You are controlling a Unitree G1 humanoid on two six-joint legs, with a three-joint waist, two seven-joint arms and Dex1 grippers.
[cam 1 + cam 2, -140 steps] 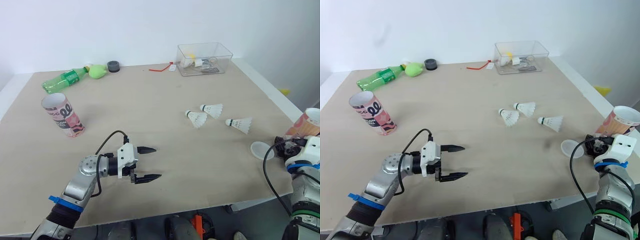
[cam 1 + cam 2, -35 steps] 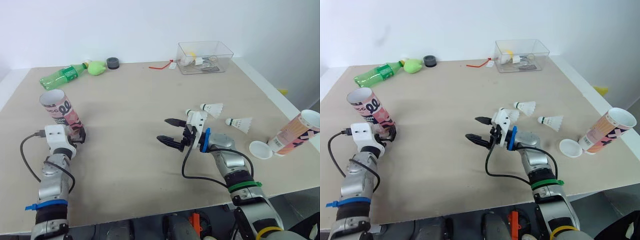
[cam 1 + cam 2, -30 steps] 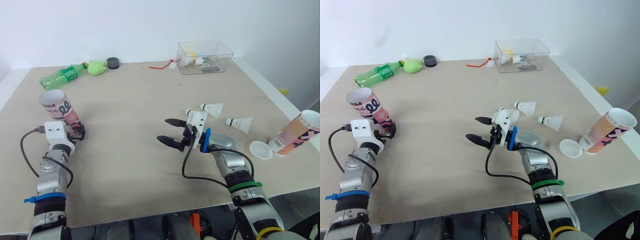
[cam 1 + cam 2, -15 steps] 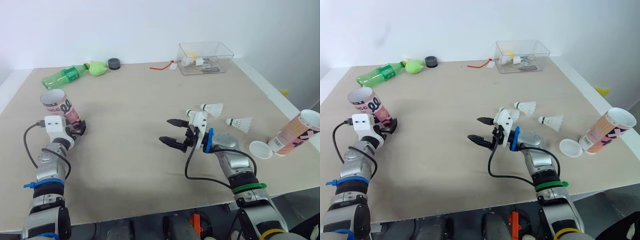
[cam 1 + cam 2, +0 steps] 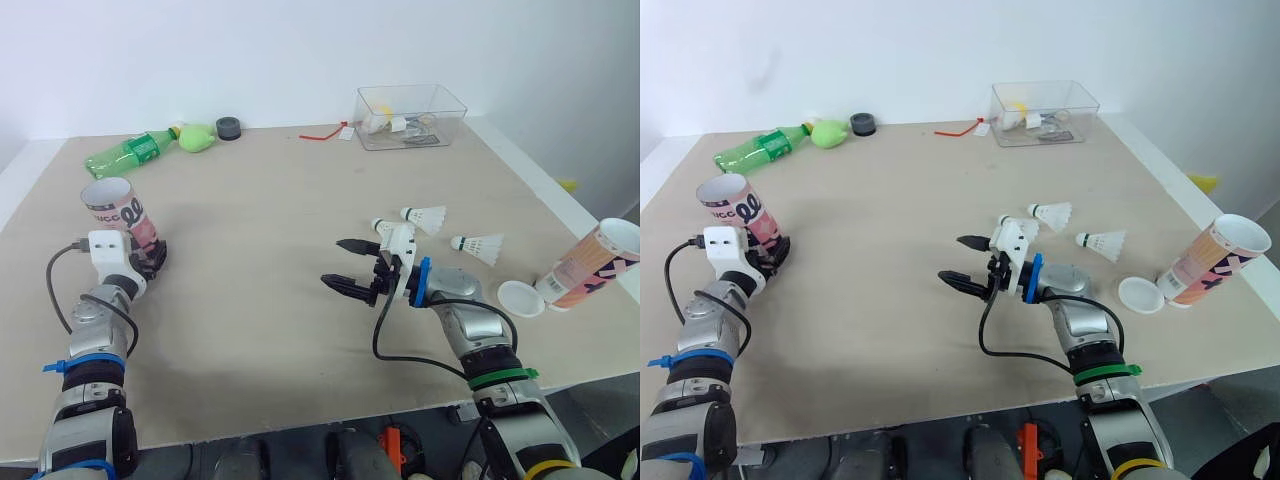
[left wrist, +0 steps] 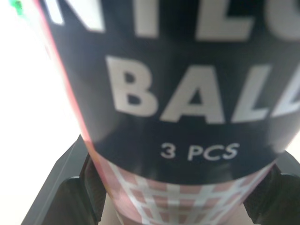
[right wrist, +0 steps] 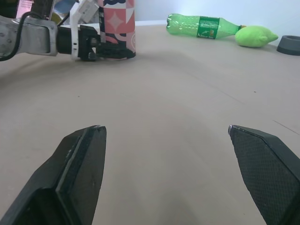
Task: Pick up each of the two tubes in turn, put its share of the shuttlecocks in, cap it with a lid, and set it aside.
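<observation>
A pink and black patterned tube [image 5: 118, 215] stands open-topped at the table's left. My left gripper [image 5: 152, 258] is shut on its base, and the left wrist view has both fingers [image 6: 91, 187] pressed against the tube [image 6: 187, 93]. My right gripper [image 5: 346, 264] hovers open and empty over the table's middle. Three white shuttlecocks lie just right of it: one [image 5: 383, 227] close behind the gripper, one [image 5: 425, 217] farther back, one [image 5: 480, 247] to the right. A second tube [image 5: 592, 267] stands at the right edge, with a white lid [image 5: 518, 297] beside it.
At the back stand a clear plastic box [image 5: 410, 115] with small items, a red string [image 5: 322, 135], a black round object [image 5: 229, 127], a lime-green object [image 5: 197, 137] and a lying green bottle [image 5: 125, 157]. The table's right edge runs close to the second tube.
My left gripper has crossed from the table's middle to the left tube and closed around its base. The right arm came in from the right edge to the middle, leaving the second tube standing.
</observation>
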